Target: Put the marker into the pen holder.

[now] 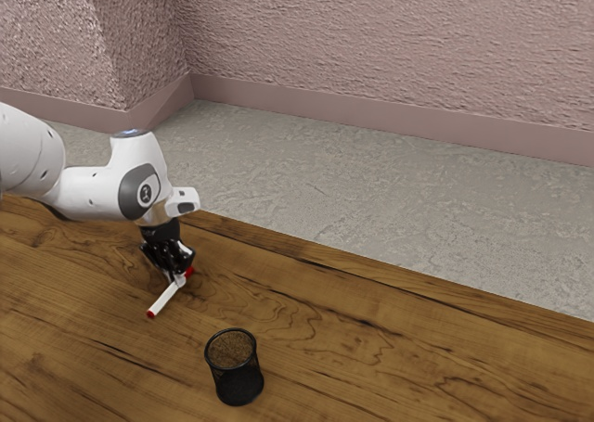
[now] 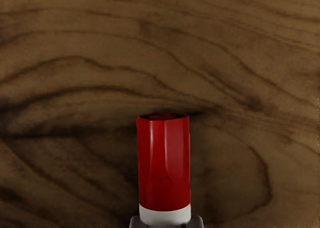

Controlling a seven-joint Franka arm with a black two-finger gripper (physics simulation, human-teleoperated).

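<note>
Gripper (image 1: 176,277) closed on white marker (image 1: 165,299) — pads against both sides, red cap (image 2: 164,163) jutting past fingertips. Black mesh pen holder (image 1: 232,351) upright on wooden table (image 1: 371,348) — apart from gripper, toward exterior view's right, nearer camera.

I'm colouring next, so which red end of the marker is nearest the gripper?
The long red end, beside the gripper; the other red end of the marker is short and farther away.
</note>
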